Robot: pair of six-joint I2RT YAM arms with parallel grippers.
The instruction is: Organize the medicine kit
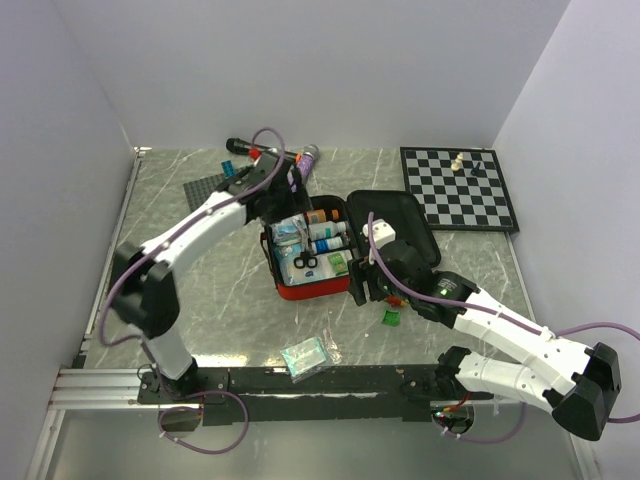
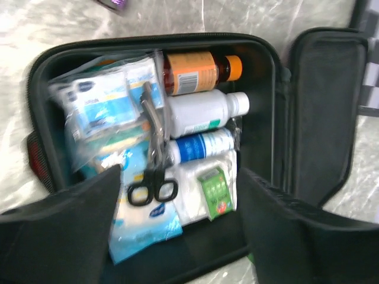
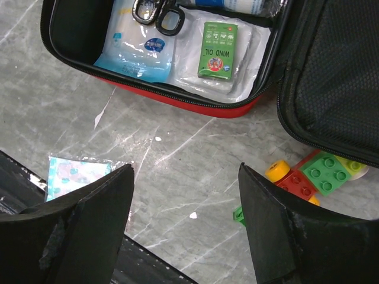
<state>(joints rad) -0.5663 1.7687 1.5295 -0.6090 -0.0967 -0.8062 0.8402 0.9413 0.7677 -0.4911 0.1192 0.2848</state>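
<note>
Over kit (image 1: 310, 292), left gripper (image 2: 177, 180) spread, empty — lift clear of scissors (image 2: 151, 151); right gripper (image 3: 185, 177) spread too. Packet (image 1: 305, 357) at kit's 6 o'clock — pinch its edge.

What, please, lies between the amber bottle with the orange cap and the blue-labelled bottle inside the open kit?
A white bottle lies on its side between the amber bottle and the blue-labelled bottle, clearest in the left wrist view.

I count one open medicine kit (image 1: 310, 292). Inside: three bottles, namely amber bottle (image 2: 195, 71), white bottle (image 2: 204, 112), blue-labelled bottle (image 2: 198, 147); one scissors (image 2: 152, 177); one Wind Oil box (image 3: 217, 50). On surface I see one loose packet (image 1: 305, 357), one chessboard (image 1: 460, 195), two chess pieces (image 1: 457, 161).
</note>
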